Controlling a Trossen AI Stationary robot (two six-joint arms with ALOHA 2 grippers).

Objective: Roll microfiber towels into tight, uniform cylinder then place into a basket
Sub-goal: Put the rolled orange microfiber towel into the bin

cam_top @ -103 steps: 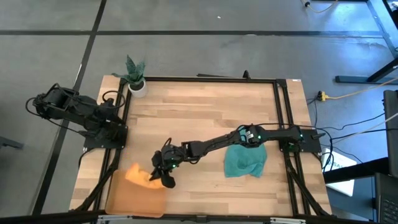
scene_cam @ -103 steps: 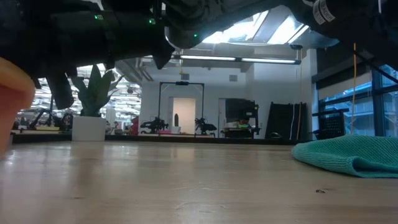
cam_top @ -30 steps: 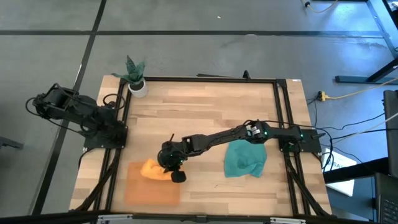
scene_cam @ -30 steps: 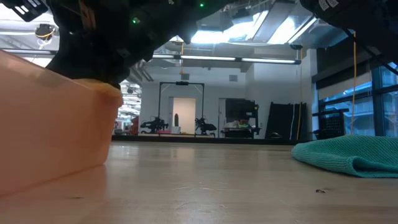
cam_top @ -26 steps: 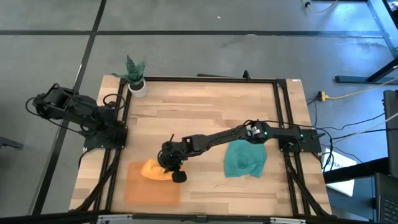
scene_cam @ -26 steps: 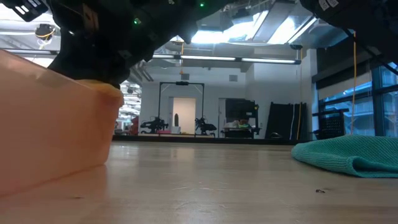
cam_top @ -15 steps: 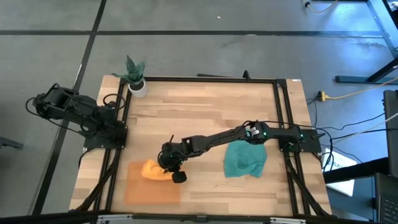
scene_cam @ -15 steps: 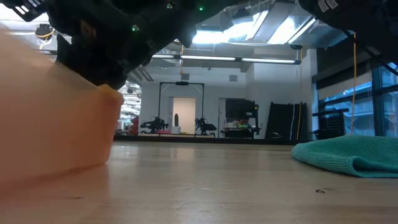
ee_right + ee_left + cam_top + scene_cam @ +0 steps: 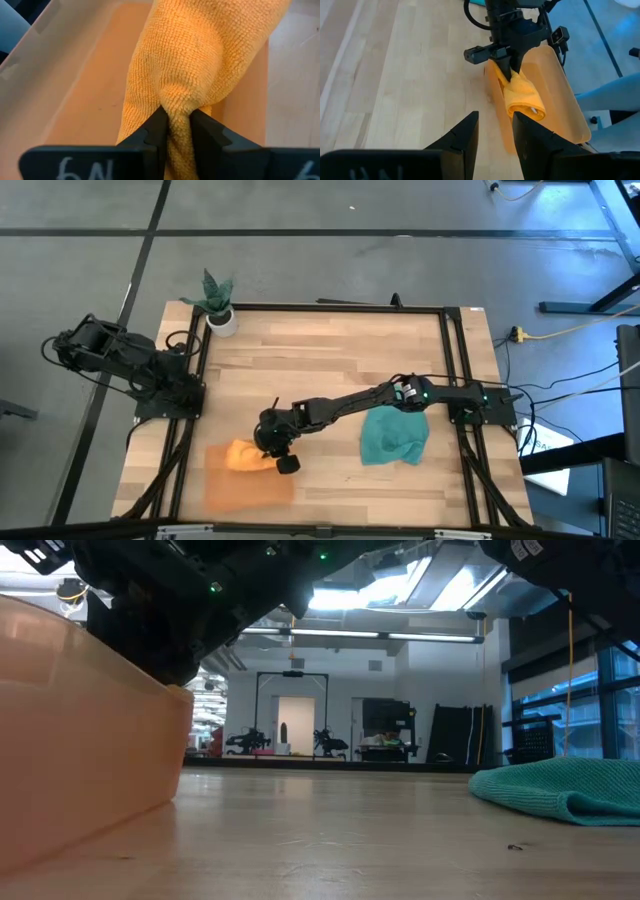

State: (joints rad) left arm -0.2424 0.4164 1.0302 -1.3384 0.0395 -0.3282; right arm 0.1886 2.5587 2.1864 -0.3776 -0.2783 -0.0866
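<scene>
The orange microfiber towel (image 9: 243, 455), rolled into a thick roll (image 9: 522, 95), lies inside the basket (image 9: 245, 492) along its far wall. My right gripper (image 9: 268, 448) reaches in from the table's right and is shut on the end of the roll (image 9: 176, 117). The teal towel (image 9: 393, 436) lies crumpled on the table at the right (image 9: 565, 790). My left gripper (image 9: 495, 135) waits open, raised at the table's left edge, touching nothing. My right gripper pinches a bunched fold at the orange roll's near end (image 9: 175, 102) between its two fingers. The fingers (image 9: 507, 67) slant down at it from the table's right. The roll lies inside the basket, its free end (image 9: 532, 107) showing the spiral of layers.
A small white plant pot (image 9: 221, 318) stands at the table's far left corner. The basket's wall (image 9: 90, 740) fills the low view's left. Bare wood lies between the basket and the teal towel. A black frame rail (image 9: 455, 360) runs along the right side.
The basket has shifted and turned a little on the table. The orange towel, which showed above the basket's wall in the low view, has sunk below its rim. My right gripper has stayed over the basket's far end.
</scene>
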